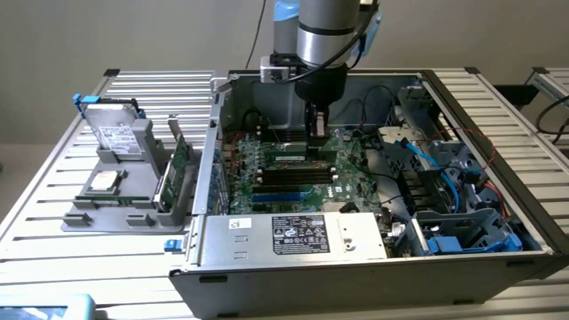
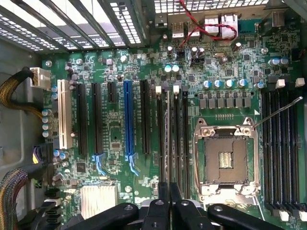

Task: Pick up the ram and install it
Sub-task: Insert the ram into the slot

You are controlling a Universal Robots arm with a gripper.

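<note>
My gripper (image 1: 316,135) reaches down inside the open computer case (image 1: 206,200), low over the green motherboard (image 1: 244,193). In the wrist view its black fingers (image 2: 163,201) stand shut on the ram (image 2: 168,143). The ram is seen edge-on as a thin dark strip running away from the fingertips. It lies in line with the row of long black memory slots (image 2: 185,139) next to the empty processor socket (image 2: 225,158). I cannot tell whether the ram touches a slot.
A second bank of memory slots (image 2: 278,153) lies beyond the socket, and expansion slots, one blue (image 2: 127,120), lie on the other side. The power supply (image 1: 294,235) and blue cables (image 1: 418,157) crowd the case. At the exterior view's left a grey rack (image 1: 116,200) holds a drive (image 1: 116,130) and green cards (image 1: 180,160).
</note>
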